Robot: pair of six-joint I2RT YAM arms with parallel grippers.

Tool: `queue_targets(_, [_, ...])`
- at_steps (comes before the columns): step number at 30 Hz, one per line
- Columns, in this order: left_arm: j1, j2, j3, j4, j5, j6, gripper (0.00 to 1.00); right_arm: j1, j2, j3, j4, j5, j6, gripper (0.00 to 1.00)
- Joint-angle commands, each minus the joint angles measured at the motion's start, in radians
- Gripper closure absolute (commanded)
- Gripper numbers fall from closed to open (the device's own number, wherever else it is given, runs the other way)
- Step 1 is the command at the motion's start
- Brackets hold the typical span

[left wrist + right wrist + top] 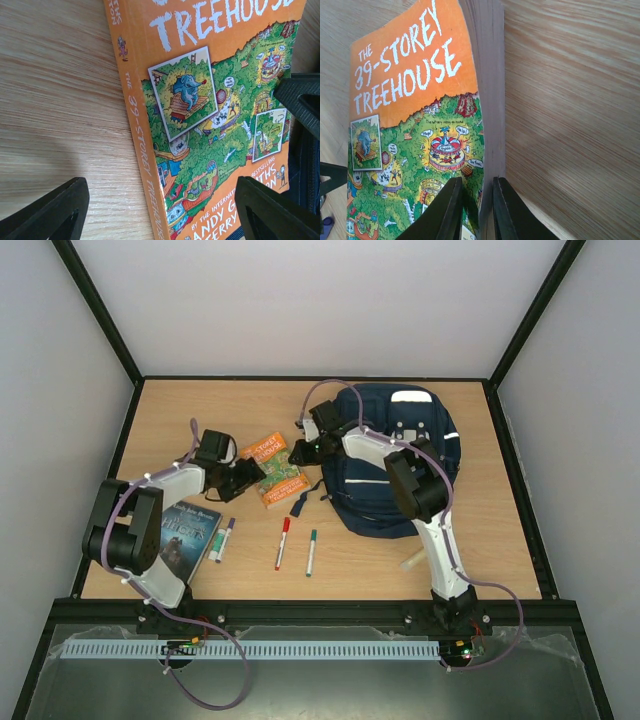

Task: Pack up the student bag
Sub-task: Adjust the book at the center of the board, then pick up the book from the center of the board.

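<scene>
Light wood table [400, 560], pale grey walls [320, 300], black frame [98, 305]. The left gripper [160, 200]: 2 fingers apart, astride the book [200, 125]. The right gripper [477, 185]: fingers clamped on the book's edge.

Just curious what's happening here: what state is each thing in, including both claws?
student bag: lying flat, zip unclear
orange book: closed, lying flat
blue book: closed, flat
purple marker, red marker, green marker: capped, lying flat
left gripper: open, at orange book's spine
right gripper: pinching orange book's edge
</scene>
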Motion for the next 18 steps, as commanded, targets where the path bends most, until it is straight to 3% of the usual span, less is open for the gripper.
queue_targets(1, [-0.009,0.036,0.009,0.023,0.001,-0.018,0.18,0.005,0.074,-0.112,-0.195,0.057,0.065,0.84])
queue_targets(8, [-0.013,0.080,0.017,0.039,-0.005,-0.042,0.17,0.000,0.083,-0.223,-0.142,0.037,0.145,0.90])
queue_targets(18, [-0.015,0.160,-0.002,0.128,0.052,-0.153,0.17,-0.021,0.138,-0.222,-0.142,0.005,0.166,0.90])
